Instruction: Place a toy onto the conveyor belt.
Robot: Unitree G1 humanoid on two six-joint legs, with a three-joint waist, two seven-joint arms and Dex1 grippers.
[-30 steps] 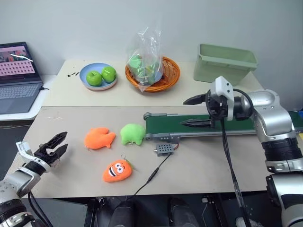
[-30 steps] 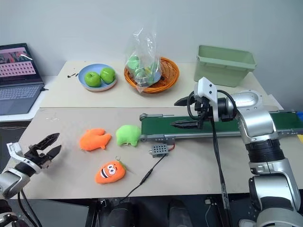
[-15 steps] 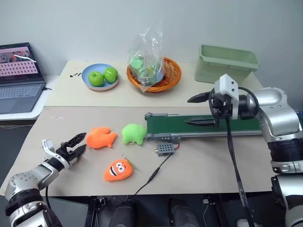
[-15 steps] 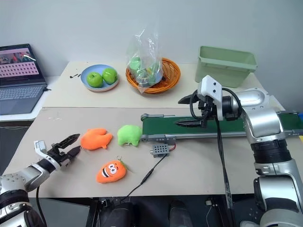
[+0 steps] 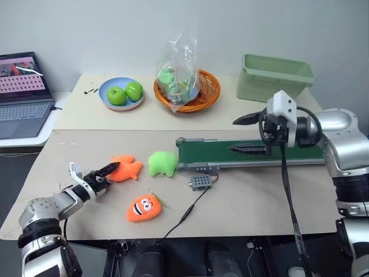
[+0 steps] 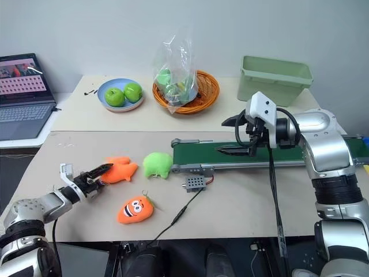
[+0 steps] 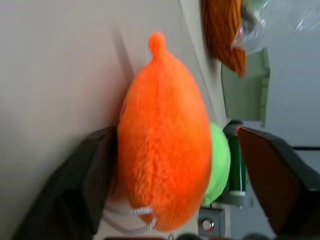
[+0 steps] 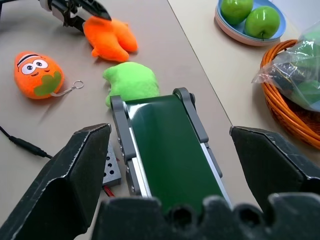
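the left gripper [image 6: 99,172], fingers half apart around the orange plush toy [image 7: 165,137], fills the left wrist view, while the right gripper [image 5: 247,134] hangs wide over the conveyor belt [image 8: 172,150].

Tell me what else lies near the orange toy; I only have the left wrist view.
Observer: A carrot plush with a cartoon face lies on the table, nearer the robot than the toy and apart from it.
Operator: Where is the right arm?
Observer: The right gripper hovers over the conveyor belt, towards its left end, jaws open and holding nothing.
Operator: Is the belt free for the toy?
Observer: The part of its green surface that shows is bare.
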